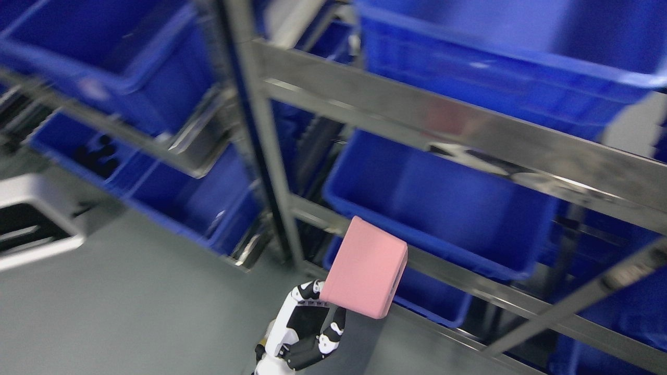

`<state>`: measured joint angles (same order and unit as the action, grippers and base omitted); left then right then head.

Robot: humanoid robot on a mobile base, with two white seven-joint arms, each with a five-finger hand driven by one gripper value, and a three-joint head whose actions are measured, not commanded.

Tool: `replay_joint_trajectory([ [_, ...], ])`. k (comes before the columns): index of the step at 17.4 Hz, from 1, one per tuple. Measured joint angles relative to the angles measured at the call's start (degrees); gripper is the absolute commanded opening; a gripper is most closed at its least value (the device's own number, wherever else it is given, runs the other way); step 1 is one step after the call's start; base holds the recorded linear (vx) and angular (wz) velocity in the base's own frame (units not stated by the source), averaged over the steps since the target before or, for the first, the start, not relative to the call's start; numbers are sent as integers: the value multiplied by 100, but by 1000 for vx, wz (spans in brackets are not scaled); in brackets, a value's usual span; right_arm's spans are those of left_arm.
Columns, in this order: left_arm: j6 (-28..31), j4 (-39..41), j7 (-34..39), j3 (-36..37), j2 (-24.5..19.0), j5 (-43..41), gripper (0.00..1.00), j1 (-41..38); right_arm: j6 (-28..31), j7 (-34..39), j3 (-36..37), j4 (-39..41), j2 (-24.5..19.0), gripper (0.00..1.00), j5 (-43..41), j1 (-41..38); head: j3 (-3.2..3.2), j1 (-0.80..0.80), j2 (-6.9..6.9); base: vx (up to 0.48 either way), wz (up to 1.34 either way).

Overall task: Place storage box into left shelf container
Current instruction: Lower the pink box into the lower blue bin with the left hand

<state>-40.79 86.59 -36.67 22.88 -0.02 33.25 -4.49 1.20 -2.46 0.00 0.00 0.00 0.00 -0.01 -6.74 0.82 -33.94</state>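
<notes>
A pink storage box (365, 268) is held up in front of the shelves, tilted, with its smooth underside towards me. My left hand (312, 323) rises from the bottom edge just left of the middle and is shut on the box's lower left edge. On the left shelf sits a blue container (182, 203) at the lower level, up and to the left of the box. Another blue container (104, 57) stands on the level above it. The picture is blurred.
A metal upright post (266, 146) divides the left shelf from the right one. The right shelf holds a blue bin (443, 203) just behind the box and more bins above and below. Small black items (99, 153) lie in the lower-left container. A white unit (36, 219) stands on the grey floor at left.
</notes>
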Motion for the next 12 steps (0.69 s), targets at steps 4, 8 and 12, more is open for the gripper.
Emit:
replay_joint_trajectory([
  [4, -45, -78, -324, -393, -151, -412, 3, 157, -3, 0, 0, 0, 0, 100, 0, 0, 0, 0, 0, 140, -845],
  [8, -19, -397, -742, -1008, -554, -1179, 3, 826, -8, 0, 0, 0, 0, 100, 0, -1, 0, 0, 2, 86, -694],
  [12, 7, -838, -1401, -1427, -871, -2234, 3, 1637, -18, 0, 0, 0, 0, 100, 0, 2, 0, 0, 2, 57, -319],
])
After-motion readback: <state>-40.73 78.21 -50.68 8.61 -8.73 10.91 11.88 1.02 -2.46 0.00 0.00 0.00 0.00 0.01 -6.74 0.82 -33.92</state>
